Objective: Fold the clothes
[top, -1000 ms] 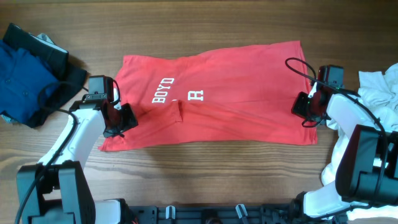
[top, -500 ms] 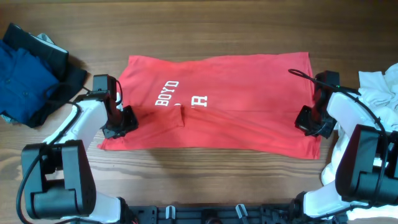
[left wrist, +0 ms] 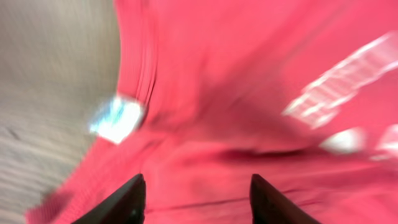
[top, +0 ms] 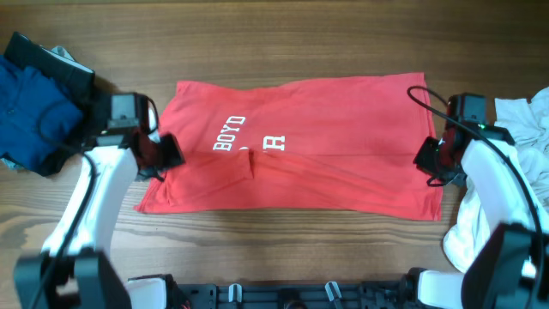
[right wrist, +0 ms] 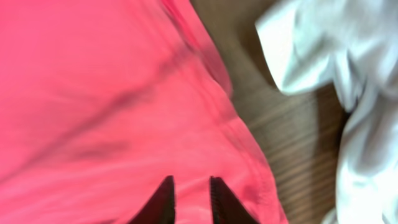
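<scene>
Both tools had shifted slightly; we logged red T-shirt (top: 334, 146) flat on tabletop (top: 300, 34), left tool (left wrist: 196, 199) open, right tool (right wrist: 189, 199) narrowly parted, both empty.

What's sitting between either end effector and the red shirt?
Nothing visible. The left end effector and right end effector each sit over a side edge of the red shirt. The blue clothes and white cloth lie off to the sides, not on it.

Blue garment (top: 30, 107) left, white cloth (top: 523, 120) right (both crumpled) on wooden table (top: 274, 34)
</scene>
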